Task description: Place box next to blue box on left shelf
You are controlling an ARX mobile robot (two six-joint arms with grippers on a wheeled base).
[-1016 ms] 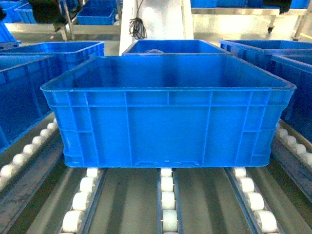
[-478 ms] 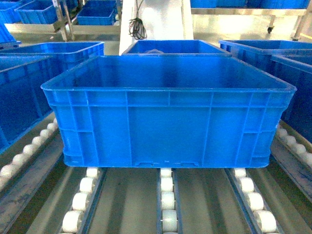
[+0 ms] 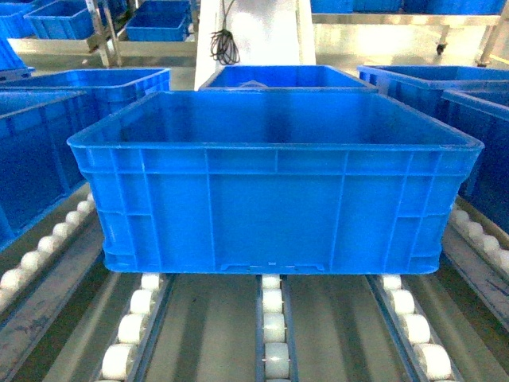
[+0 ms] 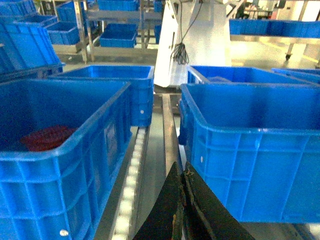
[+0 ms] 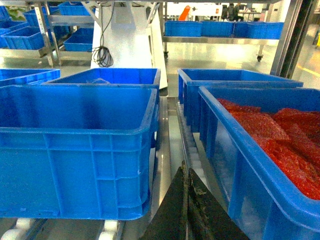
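Note:
The box, a large bright-blue ribbed crate that looks empty, sits squarely on the white rollers of the shelf and fills the middle of the head view. Neither gripper shows there. In the left wrist view my left gripper is shut on nothing, low in the gap between the box and a neighbouring blue crate on its left. My right gripper is also shut and empty, in the gap between the box and a blue crate on its right.
The left neighbour crate holds something dark red. The right one is heaped with red material. More blue crates stand on the lanes behind, before a white column. Racks with further crates line the background.
A dark shape at the far top left of the head view is gone. The box has not moved on the rollers.

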